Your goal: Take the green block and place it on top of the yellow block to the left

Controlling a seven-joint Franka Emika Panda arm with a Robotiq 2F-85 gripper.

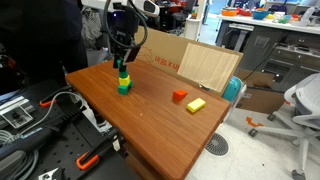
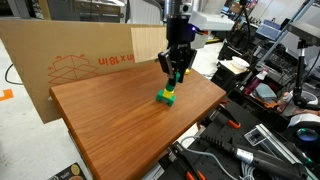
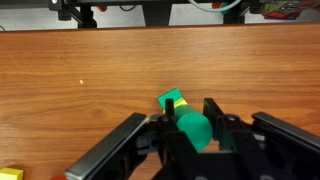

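Teal-green and standing with its long axis vertical, the green block (image 3: 193, 128) is clamped between your fingers (image 3: 115, 150). They are closed on two opposite sides with only the block's own width between them, and the wrist view looks down on its top right there in the gap. In both exterior views the arm holds it toward one end of the wooden surface (image 1: 150, 120), low over the boards and well apart from everything on the right. A squat, brighter green cube (image 3: 174, 99) sits on the surface directly below the held block. From the exterior angles the column stands right over it, and the two do not touch. What your next move turns on is the yellow block (image 3: 10, 174). Only a sliver of yellow shows beside the held block in the wrist view, so I judge it lies under what you hold, on the bright cube. I can pick it out with certainty in the exterior views. Do not mistake it for the flat yellow bar (image 1: 196, 104), far off to the right beside a red block (image 1: 179, 96). By my reading the grasp is made and only the release remains: stay over the yellow block, and hold the column upright, since the top it stands on looks no wider than itself.
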